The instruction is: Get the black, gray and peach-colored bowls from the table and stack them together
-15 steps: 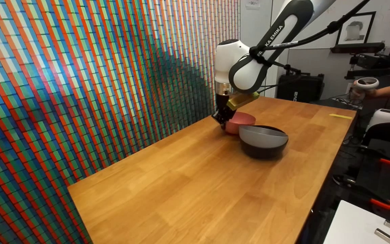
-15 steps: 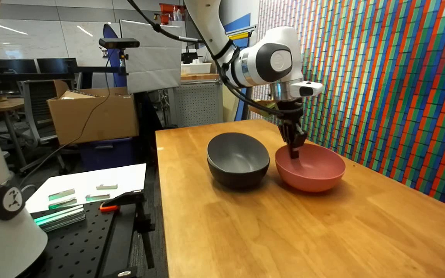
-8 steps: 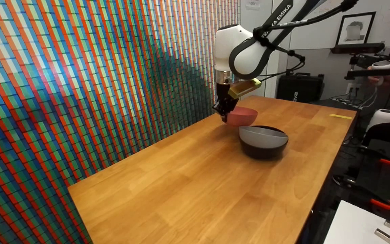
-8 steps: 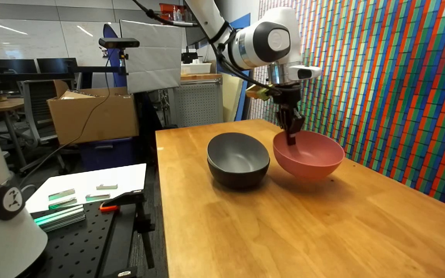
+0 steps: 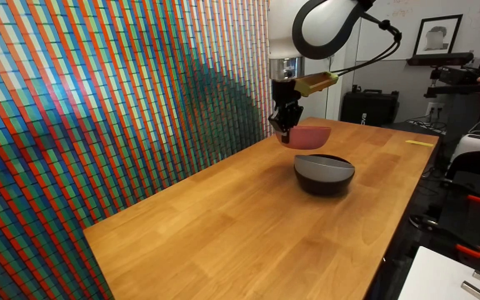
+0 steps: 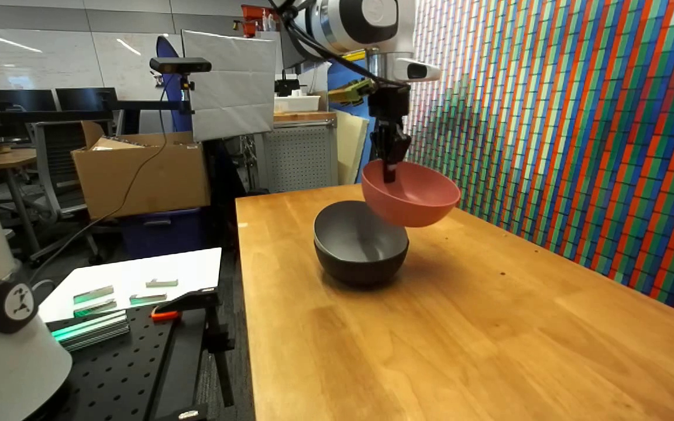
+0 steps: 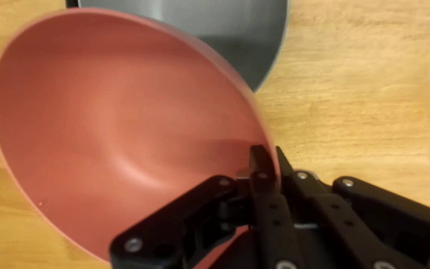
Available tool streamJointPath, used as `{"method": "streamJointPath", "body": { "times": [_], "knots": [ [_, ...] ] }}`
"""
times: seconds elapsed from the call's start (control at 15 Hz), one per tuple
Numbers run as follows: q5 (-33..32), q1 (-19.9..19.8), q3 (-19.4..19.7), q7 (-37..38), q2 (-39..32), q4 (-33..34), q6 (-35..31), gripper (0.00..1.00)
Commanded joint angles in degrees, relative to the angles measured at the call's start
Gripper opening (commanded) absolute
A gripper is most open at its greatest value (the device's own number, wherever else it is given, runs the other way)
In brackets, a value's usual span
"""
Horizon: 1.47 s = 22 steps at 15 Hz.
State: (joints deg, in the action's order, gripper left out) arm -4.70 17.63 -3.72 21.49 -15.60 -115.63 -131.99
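My gripper point(image 7: 270, 152) is shut on the rim of the peach-colored bowl point(image 7: 136, 104), one finger inside and one outside. The peach bowl point(image 5: 308, 137) hangs tilted above the table in both exterior views point(image 6: 422, 196). The gray bowl point(image 5: 323, 168) sits tilted inside the black bowl point(image 5: 323, 185), which stands on the table. In an exterior view the gray bowl's inside point(image 6: 360, 231) and the black bowl's outer wall point(image 6: 357, 270) show. In the wrist view the peach bowl partly covers the gray bowl point(image 7: 237, 41); only a sliver of the black bowl point(image 7: 72, 3) shows.
The wooden table point(image 5: 223, 225) runs along a wall of colored tiles point(image 5: 119, 104). Yellow tape point(image 5: 419, 143) lies near the table's far edge. A lower side table with a white sheet point(image 6: 138, 275) and metal bars stands beside it. A cardboard box point(image 6: 144, 181) is behind.
My gripper has lifted the peach bowl off the table by its rim. It has carried it up and toward the gray and black bowls, which have not moved.
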Motion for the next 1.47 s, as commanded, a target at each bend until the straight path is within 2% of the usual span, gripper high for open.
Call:
{"method": "streamJointPath", "body": {
  "times": [0.0, 0.13, 0.4, 0.87, 1.2, 1.4],
  "knots": [
    [3.59, -2.09, -2.84, -2.66, 6.82, -6.53, 1.73, 0.03],
    [3.91, -2.35, -3.26, -2.38, 8.33, -9.51, 0.11, 0.03],
    [1.86, -2.26, -3.35, -1.02, 8.18, -14.74, -7.54, 0.03],
    [4.93, -2.35, -4.67, -2.59, 6.74, -19.95, -17.39, 0.03],
    [9.29, -2.83, -5.68, -4.44, 6.07, -22.54, -20.79, 0.03],
    [6.16, -2.38, -4.30, -2.40, 6.57, -23.76, -22.14, 0.03]
  ]
}}
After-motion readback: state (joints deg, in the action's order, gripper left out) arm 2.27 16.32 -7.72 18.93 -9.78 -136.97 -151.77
